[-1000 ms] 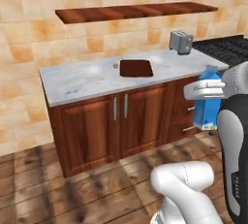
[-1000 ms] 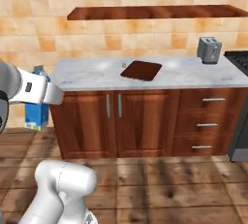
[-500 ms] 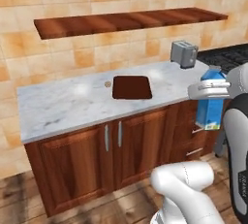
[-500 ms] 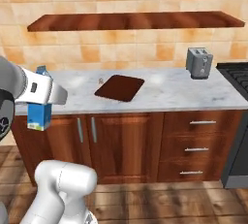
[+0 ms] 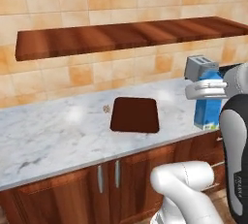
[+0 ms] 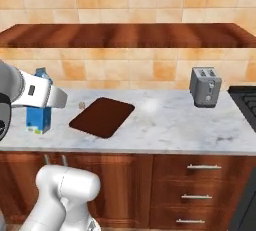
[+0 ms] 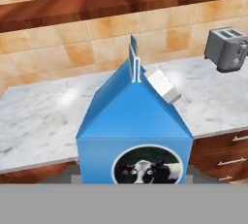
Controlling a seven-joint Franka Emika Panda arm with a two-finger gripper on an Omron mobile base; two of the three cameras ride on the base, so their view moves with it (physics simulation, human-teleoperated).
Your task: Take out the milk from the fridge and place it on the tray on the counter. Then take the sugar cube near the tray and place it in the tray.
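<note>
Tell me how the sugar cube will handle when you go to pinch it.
The sugar cube looks like a speck beside the tray, so probably very light and easy to nudge away. Its lumpy shape suggests it may crumble or slip from a hard pinch.

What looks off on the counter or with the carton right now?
Nothing stands out. The milk hangs upright in the gripper, unspilled. The tray lies flat on the counter, the sugar cube beside it, the toaster upright.

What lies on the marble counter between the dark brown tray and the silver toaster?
Bare marble counter only, in the right base view, between the dark brown tray and the silver toaster.
</note>
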